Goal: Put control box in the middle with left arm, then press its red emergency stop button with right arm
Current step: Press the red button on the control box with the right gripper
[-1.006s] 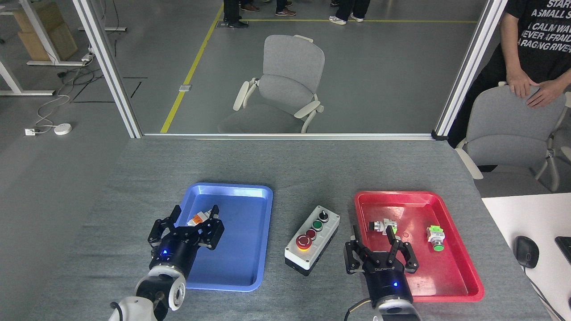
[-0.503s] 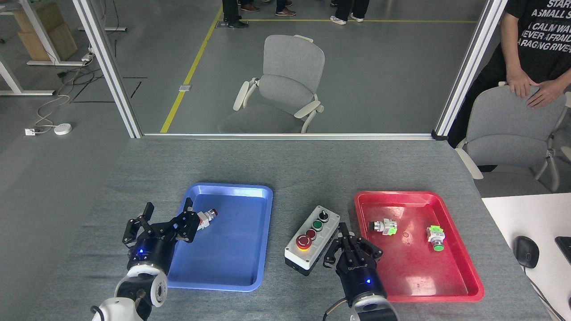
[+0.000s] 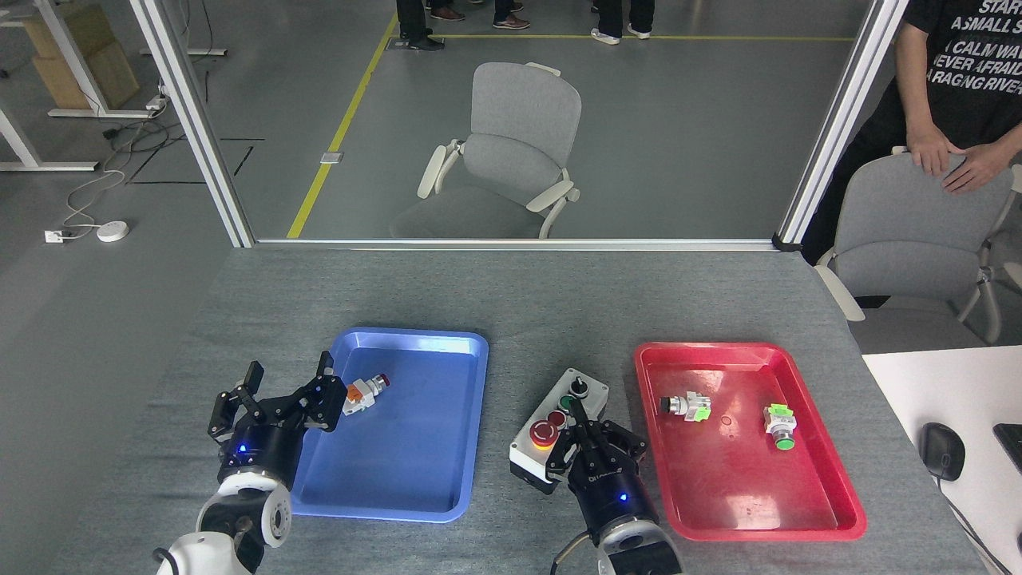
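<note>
Grey felt worktop point(image 3: 511, 295) carries the control box point(image 3: 559, 427) between blue tray point(image 3: 459, 423) and red tray point(image 3: 806, 495). Right end effector point(image 3: 595, 431), fingers drawn narrow, overlaps it; left end effector point(image 3: 275, 391) spread wide, empty.

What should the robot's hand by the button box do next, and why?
Probably shift the right gripper a little to its left and down onto the big red button. The control box already sits on bare table between the trays, and the gripper hangs over the box's middle, beside the red button, not on it.
</note>
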Controlling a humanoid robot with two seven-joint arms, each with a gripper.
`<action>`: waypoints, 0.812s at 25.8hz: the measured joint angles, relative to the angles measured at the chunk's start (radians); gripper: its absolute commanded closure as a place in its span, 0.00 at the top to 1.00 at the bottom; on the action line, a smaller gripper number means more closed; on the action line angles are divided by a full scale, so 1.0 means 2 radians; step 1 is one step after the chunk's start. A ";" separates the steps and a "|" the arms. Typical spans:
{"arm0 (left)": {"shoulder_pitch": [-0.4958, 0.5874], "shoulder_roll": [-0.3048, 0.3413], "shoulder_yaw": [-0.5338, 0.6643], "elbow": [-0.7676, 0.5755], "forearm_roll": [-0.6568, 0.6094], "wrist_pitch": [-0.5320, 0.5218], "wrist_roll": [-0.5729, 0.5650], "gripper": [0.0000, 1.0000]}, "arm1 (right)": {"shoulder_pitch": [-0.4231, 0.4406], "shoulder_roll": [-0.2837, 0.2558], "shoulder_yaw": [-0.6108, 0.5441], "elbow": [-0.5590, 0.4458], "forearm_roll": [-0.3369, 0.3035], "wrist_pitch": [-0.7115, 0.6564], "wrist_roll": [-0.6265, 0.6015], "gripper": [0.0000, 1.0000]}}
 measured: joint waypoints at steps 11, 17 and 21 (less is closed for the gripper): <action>0.000 -0.001 0.000 0.000 -0.001 0.000 0.000 0.99 | -0.024 0.015 0.026 0.057 0.011 0.002 -0.005 0.00; 0.000 -0.001 0.000 0.000 -0.001 0.000 0.000 0.99 | -0.028 0.022 0.030 0.078 0.011 0.002 -0.008 0.00; 0.000 -0.001 0.000 0.000 -0.003 0.000 0.000 0.99 | -0.028 0.021 0.031 0.084 0.011 0.002 -0.007 0.00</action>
